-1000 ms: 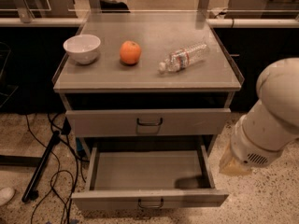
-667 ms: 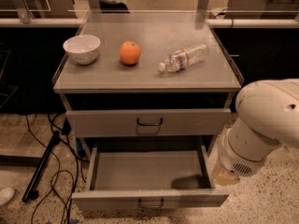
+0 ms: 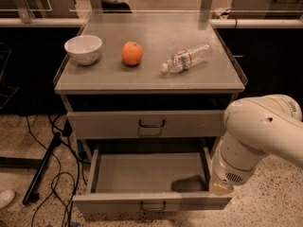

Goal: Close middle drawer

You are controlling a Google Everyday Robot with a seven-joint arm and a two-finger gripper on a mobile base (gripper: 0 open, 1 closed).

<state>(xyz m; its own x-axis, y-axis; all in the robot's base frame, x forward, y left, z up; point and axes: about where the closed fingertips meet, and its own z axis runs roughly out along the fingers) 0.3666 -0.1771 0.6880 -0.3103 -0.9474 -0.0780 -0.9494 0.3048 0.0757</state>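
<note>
The middle drawer [image 3: 151,203] is pulled far out of the grey cabinet, and its shallow tray [image 3: 142,171] is empty. Its flat front panel has a small dark loop handle [image 3: 152,206] at the centre. Above it, the uppermost drawer [image 3: 147,124] has its front nearly flush. The lowest drawer is hidden beneath the open one. My white arm [image 3: 258,136] bends in from the right, with its lower joint [image 3: 227,174] beside the open drawer's right front corner. My gripper shows; it is shut at the end of the arm.
On the cabinet top [image 3: 142,74] are a white bowl [image 3: 83,48], an orange [image 3: 132,53] and a plastic water bottle [image 3: 185,58] on its side. Black cables and a stand leg [image 3: 42,169] lie on the speckled floor to the left. Dark counters stand behind.
My arm has swung left and come closer to the open drawer's right side. The drawer and the things on top have not moved.
</note>
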